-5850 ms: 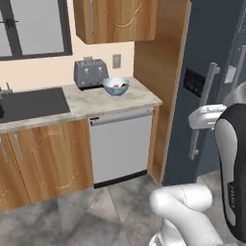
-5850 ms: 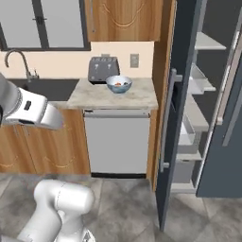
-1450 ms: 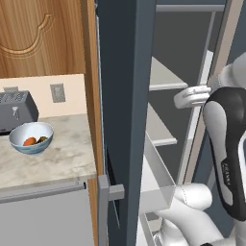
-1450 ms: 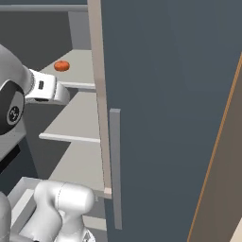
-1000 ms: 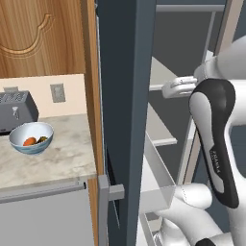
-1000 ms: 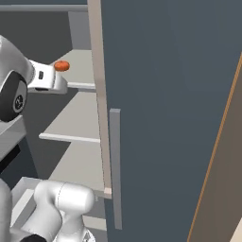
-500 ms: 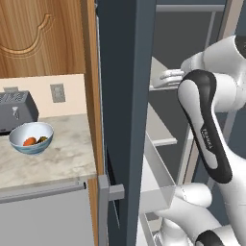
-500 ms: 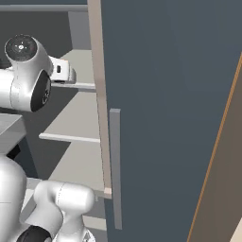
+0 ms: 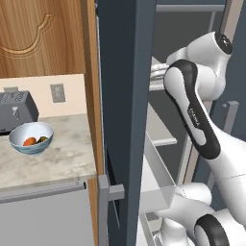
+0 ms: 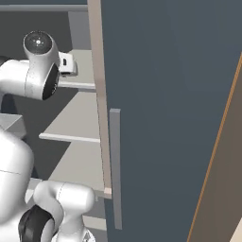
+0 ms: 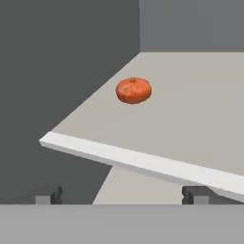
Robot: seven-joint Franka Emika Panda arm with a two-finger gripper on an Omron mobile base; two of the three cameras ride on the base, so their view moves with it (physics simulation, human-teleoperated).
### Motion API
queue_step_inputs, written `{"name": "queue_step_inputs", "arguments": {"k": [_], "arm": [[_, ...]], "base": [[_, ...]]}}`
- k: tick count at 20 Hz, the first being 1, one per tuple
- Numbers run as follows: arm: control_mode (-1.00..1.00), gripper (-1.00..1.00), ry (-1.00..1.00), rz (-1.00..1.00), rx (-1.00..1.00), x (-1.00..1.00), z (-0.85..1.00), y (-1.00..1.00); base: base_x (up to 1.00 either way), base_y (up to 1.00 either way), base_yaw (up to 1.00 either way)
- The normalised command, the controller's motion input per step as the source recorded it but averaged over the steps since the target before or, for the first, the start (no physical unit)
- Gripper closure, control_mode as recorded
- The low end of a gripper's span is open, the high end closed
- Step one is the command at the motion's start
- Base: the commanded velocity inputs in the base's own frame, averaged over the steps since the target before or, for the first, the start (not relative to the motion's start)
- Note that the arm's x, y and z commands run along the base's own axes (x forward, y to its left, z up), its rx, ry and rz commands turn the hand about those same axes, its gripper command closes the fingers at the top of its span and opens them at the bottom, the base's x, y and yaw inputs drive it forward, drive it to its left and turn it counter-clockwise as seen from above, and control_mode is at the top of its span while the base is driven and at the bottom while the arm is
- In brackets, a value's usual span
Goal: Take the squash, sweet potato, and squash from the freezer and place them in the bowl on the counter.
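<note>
An orange-red round squash (image 11: 134, 90) lies on a pale grey shelf (image 11: 195, 119) inside the freezer (image 9: 126, 96). My gripper (image 11: 121, 197) is open, level with the shelf's front edge and short of the squash, with nothing between its fingertips (image 11: 47, 196). My arm (image 9: 192, 110) reaches past the freezer's open door to the upper shelf. The pale blue-and-white bowl (image 9: 19, 143) stands on the counter (image 9: 57, 161) at the left, with an orange vegetable (image 9: 30, 141) and a dark green one (image 9: 42, 140) inside it. I cannot tell which is the sweet potato.
A grey toaster (image 9: 14, 109) stands behind the bowl against the wall. The freezer door (image 10: 165, 118) with its long handle (image 10: 115, 165) is close on the right. A clear drawer (image 9: 158, 178) juts out below the shelves. A wooden cupboard (image 9: 43, 38) hangs over the counter.
My arm has swung up and leftward, deeper into the freezer toward the upper shelf. In the right base view the arm now covers the squash. The gripper has stayed open.
</note>
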Motion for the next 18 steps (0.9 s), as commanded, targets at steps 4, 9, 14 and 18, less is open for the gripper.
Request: {"name": "queue_step_inputs", "arguments": {"k": [4,9,14,18], "arm": [[-1.00,-1.00,-0.01,0.05,0.00,0.74,-0.01,0.18],[-1.00,-1.00,-0.02,0.05,0.00,0.53,0.00,0.16],[-1.00,-1.00,-0.07,0.10,0.00,0.13,-0.01,0.32],[-1.00,-1.00,-0.10,0.13,0.00,0.06,-0.05,0.18]], "base": [[0.00,0.00,0.00],[0.00,0.00,0.00],[0.00,0.00,0.00],[0.00,0.00,0.00]]}}
